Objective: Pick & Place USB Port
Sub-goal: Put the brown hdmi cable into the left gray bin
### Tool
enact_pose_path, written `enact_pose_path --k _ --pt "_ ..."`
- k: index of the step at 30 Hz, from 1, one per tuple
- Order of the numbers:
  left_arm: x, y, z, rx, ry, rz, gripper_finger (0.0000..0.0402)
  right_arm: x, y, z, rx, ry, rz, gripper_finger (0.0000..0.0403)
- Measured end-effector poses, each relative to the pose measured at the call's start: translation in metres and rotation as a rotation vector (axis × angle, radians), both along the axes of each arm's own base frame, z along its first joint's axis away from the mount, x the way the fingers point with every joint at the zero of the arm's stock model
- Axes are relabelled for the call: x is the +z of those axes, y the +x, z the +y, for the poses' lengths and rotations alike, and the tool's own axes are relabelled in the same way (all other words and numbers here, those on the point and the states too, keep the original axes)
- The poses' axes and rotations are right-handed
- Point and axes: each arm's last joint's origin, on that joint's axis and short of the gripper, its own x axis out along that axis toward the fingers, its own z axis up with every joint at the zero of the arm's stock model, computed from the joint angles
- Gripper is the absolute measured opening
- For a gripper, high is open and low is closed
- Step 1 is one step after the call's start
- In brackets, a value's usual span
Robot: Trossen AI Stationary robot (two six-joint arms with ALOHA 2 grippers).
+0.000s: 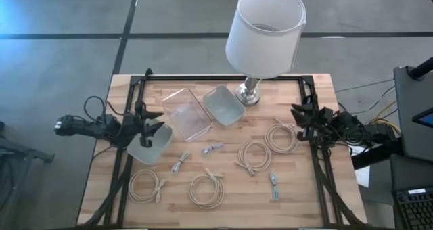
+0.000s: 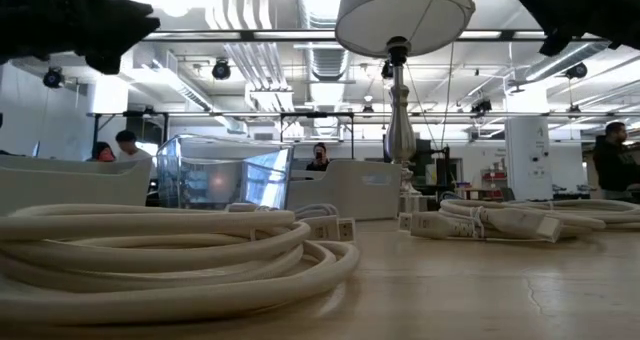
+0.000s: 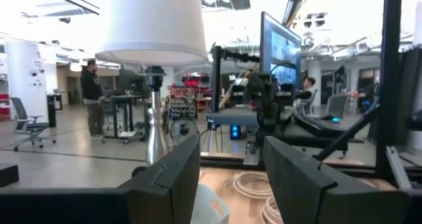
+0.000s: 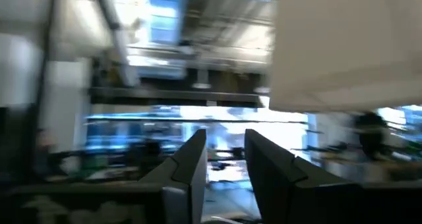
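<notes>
Coiled cable (image 2: 150, 255) nearest, USB port (image 1: 213, 149) lying diagonally, both tools parted, empty

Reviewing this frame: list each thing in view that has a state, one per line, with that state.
Left tool: open, empty, above the left grey bin.
Right tool: open, empty, at the table's right edge.
Clear container: open-topped, looks empty.
Right grey bin: upright, looks empty.
Left grey bin: contents mostly hidden by the tool.
Lamp: upright; lit or not, cannot tell.
Coiled cables: four, coiled, on the table.
Small USB adapters: loose on the table.
</notes>
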Motion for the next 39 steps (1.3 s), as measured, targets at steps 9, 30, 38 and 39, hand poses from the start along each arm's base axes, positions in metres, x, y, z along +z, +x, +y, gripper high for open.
enact_pose_path --k 9,30,38,39 --pt "0.03 0.013 -0.004 -0.062 -0.004 0.06 0.0172 -0.002 0.011 0.005 0.192 0.016 0.084 0.0168" --pt "0.12 0.044 -0.027 -0.299 -0.118 0.68 0.0172 -0.007 0.042 0.005 0.22 0.103 0.301 0.0187" --pt "0.091 0.068 -0.067 -0.429 -0.186 0.909 0.0172 -0.007 0.041 0.005 0.22 0.102 0.299 0.0187" --pt "0.084 0.07 -0.073 -0.434 -0.196 0.963 0.0172 -0.007 0.041 0.005 0.219 0.1 0.299 0.0187"
